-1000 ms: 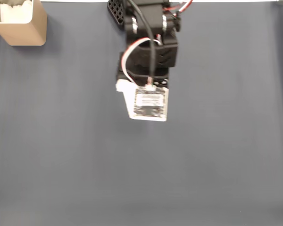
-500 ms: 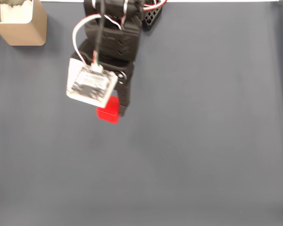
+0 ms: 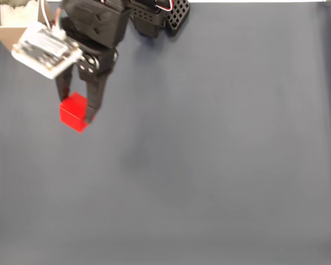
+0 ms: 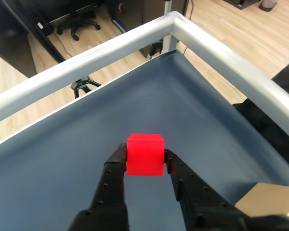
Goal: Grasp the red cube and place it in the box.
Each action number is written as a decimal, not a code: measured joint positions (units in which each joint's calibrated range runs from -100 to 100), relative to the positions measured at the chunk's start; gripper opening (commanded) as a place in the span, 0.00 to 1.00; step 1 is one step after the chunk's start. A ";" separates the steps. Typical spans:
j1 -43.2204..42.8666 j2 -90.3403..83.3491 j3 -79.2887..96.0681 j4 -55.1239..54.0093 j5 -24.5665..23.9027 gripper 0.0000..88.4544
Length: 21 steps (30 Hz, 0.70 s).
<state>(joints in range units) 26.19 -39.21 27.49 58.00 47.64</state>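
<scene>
Hand [image 3: 77, 113] clamped on the small bright red matte cube [image 3: 73, 111], carried above the dark blue desk [image 3: 220, 154].
Fixed view: tan cardboard box [image 3: 11, 33] near, upper left. Wrist view: black fingers [image 4: 116, 166] pinch cube [image 4: 145, 154]; box corner [image 4: 269, 202] lower right. Transport step; next, centre over the box opening, then release.

This looks like an office or lab room. Past the table's pale metal rim [image 4: 216, 53] in the wrist view there is light wood-plank flooring [image 4: 241, 29], and at about eleven o'clock the wheeled base of an office chair [image 4: 79, 20] stands beside dark furniture [image 4: 12, 43]. The work surface is a dark blue-grey mat [image 3: 220, 154] stretched over the table.
</scene>
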 measured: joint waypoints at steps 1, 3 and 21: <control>0.89 -0.78 0.45 0.00 0.00 0.00; 2.74 -2.43 1.72 0.00 0.00 0.00; 15.06 -9.47 8.77 -1.91 -1.42 0.00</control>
<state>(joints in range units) 41.25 -48.68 36.26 56.09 46.23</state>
